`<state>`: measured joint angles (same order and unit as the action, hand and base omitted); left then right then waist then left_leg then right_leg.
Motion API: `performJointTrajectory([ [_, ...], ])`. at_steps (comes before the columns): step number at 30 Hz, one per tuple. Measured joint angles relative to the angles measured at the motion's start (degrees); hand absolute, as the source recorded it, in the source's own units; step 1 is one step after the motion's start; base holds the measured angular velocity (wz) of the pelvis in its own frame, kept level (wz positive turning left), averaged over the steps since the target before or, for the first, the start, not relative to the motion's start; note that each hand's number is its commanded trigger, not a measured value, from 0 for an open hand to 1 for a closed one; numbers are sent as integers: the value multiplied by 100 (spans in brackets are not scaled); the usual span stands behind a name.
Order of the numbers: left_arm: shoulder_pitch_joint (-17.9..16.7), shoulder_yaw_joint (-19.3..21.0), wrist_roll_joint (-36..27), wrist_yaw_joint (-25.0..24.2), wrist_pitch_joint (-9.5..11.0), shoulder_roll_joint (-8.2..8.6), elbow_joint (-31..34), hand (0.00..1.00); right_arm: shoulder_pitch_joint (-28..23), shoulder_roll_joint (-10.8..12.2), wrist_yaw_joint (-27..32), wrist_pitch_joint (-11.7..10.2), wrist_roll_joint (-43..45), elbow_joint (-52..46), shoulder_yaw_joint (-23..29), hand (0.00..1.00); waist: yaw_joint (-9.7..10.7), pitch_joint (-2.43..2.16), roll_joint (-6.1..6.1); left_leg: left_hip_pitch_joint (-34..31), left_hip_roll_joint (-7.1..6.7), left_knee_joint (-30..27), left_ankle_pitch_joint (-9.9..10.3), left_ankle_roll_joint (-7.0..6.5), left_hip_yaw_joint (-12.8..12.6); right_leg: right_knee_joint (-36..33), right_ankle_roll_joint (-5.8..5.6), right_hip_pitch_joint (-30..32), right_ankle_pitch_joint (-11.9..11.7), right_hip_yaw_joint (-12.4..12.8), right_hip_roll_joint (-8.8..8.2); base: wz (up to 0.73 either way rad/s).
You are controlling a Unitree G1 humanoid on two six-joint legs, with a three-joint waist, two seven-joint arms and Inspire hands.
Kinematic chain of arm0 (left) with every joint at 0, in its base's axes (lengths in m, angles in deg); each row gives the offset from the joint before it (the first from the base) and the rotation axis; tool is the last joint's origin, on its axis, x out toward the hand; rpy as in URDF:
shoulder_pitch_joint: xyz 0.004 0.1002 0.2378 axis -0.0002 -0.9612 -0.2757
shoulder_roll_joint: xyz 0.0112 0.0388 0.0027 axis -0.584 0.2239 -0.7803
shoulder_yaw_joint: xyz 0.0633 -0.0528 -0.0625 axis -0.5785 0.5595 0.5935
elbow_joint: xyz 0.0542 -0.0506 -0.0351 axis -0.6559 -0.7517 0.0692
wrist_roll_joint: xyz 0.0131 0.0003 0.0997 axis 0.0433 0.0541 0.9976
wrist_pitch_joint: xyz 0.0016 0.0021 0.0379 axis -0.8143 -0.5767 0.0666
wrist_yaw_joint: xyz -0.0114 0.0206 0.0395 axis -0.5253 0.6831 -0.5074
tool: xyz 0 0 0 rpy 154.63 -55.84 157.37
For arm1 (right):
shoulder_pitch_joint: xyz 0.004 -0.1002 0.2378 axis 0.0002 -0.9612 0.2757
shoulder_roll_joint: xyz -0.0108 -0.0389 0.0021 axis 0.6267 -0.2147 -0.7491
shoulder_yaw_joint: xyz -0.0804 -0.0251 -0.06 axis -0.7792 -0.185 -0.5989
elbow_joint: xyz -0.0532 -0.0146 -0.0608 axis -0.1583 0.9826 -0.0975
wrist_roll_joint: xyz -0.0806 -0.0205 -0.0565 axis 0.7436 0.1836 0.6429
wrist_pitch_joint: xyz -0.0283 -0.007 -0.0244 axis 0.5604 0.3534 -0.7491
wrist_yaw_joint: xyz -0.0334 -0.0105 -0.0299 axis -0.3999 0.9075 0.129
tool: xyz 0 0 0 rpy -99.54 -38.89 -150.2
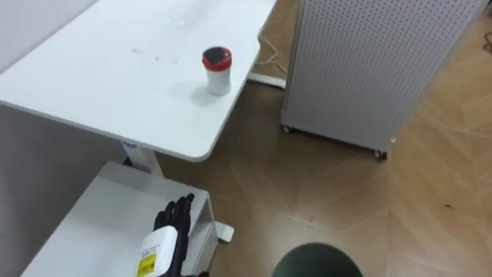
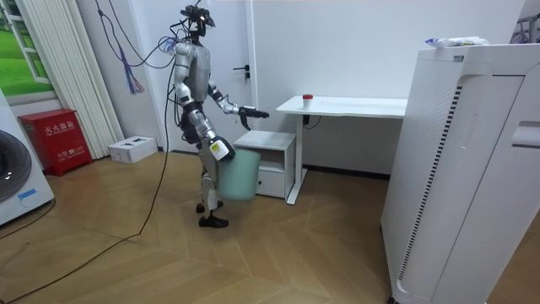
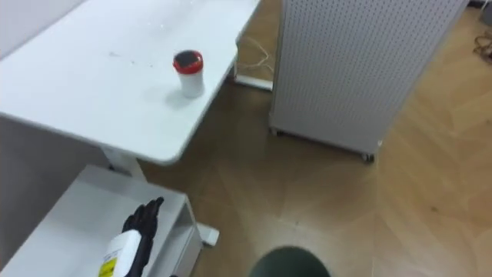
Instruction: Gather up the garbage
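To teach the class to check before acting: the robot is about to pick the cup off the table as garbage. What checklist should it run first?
1. Cup upright on the table, near its edge: ok.
2. Left hand open: ok.
3. Left hand at the cup: not ok; it is low over the cabinet.
4. Bin beside the robot: ok.
5. Bin held firmly: cannot tell.

Outstretched left hand (image 1: 175,223), fingers straight and relaxed; right arm low at the side.
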<state>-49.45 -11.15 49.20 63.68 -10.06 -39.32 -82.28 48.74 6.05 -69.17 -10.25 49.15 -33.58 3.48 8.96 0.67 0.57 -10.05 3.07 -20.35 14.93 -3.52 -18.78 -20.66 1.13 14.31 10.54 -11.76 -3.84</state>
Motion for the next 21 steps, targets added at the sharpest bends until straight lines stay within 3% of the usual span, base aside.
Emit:
performJointTrajectory([
  [4, -137, 199, -9, 157, 81, -9, 353, 0, -217, 1, 24, -58, 45, -43, 261, 100, -107, -10, -18, 381, -16, 181, 7, 23, -18, 135, -23, -345, -11, 19, 30, -4],
  [12, -297, 459, -517, 148, 216, -38, 894, 0, -445, -16, 80, -80, 181, -151, 291, 100, -207, -16, -26, 898, -50, 486, -24, 76, -72, 217, -33, -711, -15, 149, 95, -9],
  [21, -341, 457, -920, 139, 362, -75, 1163, 0, -589, -15, -37, -82, 331, -241, 310, 100, -126, -16, -22, 1287, -35, 665, -29, 125, -11, 494, -38, -1134, -38, 90, 156, 2],
])
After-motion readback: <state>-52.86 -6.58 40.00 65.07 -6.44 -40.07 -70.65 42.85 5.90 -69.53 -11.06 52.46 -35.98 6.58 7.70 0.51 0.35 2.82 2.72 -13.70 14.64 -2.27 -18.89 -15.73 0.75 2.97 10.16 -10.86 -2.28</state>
